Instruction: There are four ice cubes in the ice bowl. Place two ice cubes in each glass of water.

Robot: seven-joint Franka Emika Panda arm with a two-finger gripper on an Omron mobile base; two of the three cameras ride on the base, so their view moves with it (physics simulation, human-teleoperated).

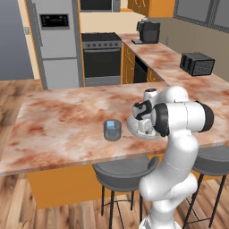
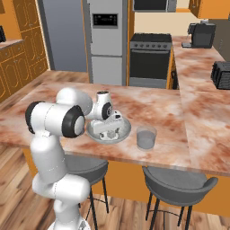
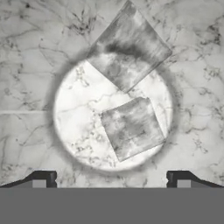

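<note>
- Ice cubes, two of them, are showing in the hand view: one (image 3: 132, 127) is lying on the pale round floor of the ice bowl (image 3: 78, 131), and the other (image 3: 127, 47) is leaning up across the floor's edge onto the sloping wall
- The ice bowl (image 1: 132, 127) is sitting on the marbled table (image 1: 58, 120) near its front edge, and the claw (image 1: 145, 128) is hanging right over it, pointing down
- The claw (image 3: 112, 178) is standing wide open with nothing between its tips; both dark tips are poking up at the bottom of the hand view, well apart and clear of either cube
- One glass of water (image 1: 112, 129) is waiting just beside the bowl; in the right base view a second tumbler (image 2: 146, 137) is standing just past the bowl's rim (image 2: 126, 132)
- Risks, as I am judging them: the cubes are lying corner-on to the tips, so closing could be squirting a cube sideways instead of gripping it; the tilted cube may be sliding down as the claw is descending; the tips could also be striking the bowl's wall and shoving it along the table
- The hand view is giving the cubes' positions and angles, which the arm's body is hiding in both base views; those views are giving the bowl-to-glass layout instead
</note>
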